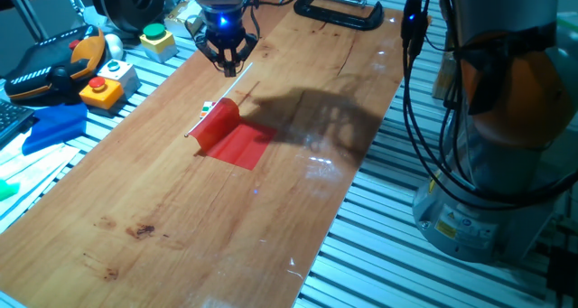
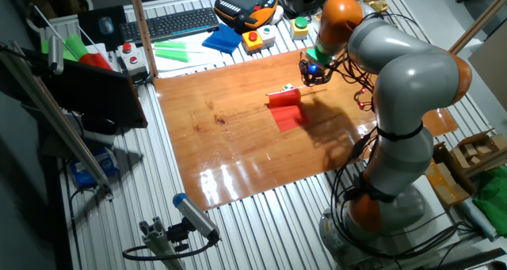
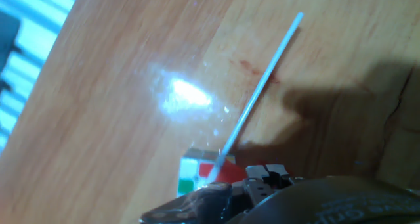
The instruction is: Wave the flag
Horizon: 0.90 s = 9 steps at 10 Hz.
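The flag is a red cloth [image 1: 232, 138] on a thin white stick [image 1: 199, 123], partly humped up on the wooden tabletop [image 1: 181, 209]. It also shows in the other fixed view [image 2: 287, 110]. My gripper [image 1: 230, 70] hangs just beyond the cloth's far edge, fingers pointing down and drawn close together at the tips. In the hand view the stick [image 3: 262, 79] runs from the upper right down to the gripper body at the bottom edge, with a strip of red cloth [image 3: 226, 173] beside it. I cannot see whether the fingers touch the stick.
A small multicoloured cube [image 3: 189, 176] sits against the flag's stick [image 1: 207, 107]. A black clamp [image 1: 339, 10] grips the far table edge. Button boxes [image 1: 101, 89], a blue cloth [image 1: 50, 126] and a pendant lie on the slatted bench at the left.
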### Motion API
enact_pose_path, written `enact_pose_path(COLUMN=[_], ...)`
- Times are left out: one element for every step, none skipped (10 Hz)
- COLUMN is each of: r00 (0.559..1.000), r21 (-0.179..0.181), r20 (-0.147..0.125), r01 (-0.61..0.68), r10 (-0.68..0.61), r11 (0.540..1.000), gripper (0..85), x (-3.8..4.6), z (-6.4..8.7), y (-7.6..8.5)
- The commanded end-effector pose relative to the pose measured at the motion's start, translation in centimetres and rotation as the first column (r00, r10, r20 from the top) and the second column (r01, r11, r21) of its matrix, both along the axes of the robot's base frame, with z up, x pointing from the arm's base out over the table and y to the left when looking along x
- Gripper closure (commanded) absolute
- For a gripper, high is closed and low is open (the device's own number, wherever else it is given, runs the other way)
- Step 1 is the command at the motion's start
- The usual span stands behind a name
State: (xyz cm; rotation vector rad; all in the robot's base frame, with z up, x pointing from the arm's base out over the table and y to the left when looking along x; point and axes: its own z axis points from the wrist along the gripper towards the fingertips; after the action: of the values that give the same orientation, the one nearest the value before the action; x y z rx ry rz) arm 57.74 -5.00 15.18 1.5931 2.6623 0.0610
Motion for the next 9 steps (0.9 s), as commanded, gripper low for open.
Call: enact_pose_path(r00=[0.999,0.998,0.996,0.994,0.994,0.995,0.992,0.986,0.981], r21=[-0.009,-0.011,-0.004,-0.001,0.019,0.022,0.010,-0.017,-0.035], r20=[0.002,0.002,-0.001,-0.002,-0.002,0.005,0.009,0.019,0.030], r01=[0.035,0.059,0.095,0.107,0.107,0.104,0.128,0.163,0.195], r10=[-0.035,-0.059,-0.095,-0.107,-0.107,-0.104,-0.128,-0.163,-0.194], r11=[0.999,0.998,0.996,0.994,0.994,0.994,0.992,0.986,0.980], gripper=[84.3,84.3,84.3,84.3,84.3,84.3,84.3,84.3,84.3], x=[0.20,0.38,0.59,0.72,0.66,0.53,0.56,0.57,0.59], z=[-0.2,-0.5,-0.7,-0.9,-1.3,-1.9,-2.2,-2.3,-2.4], y=[-0.1,-0.4,-0.8,-1.7,-2.9,-3.8,-4.3,-4.5,-4.7])
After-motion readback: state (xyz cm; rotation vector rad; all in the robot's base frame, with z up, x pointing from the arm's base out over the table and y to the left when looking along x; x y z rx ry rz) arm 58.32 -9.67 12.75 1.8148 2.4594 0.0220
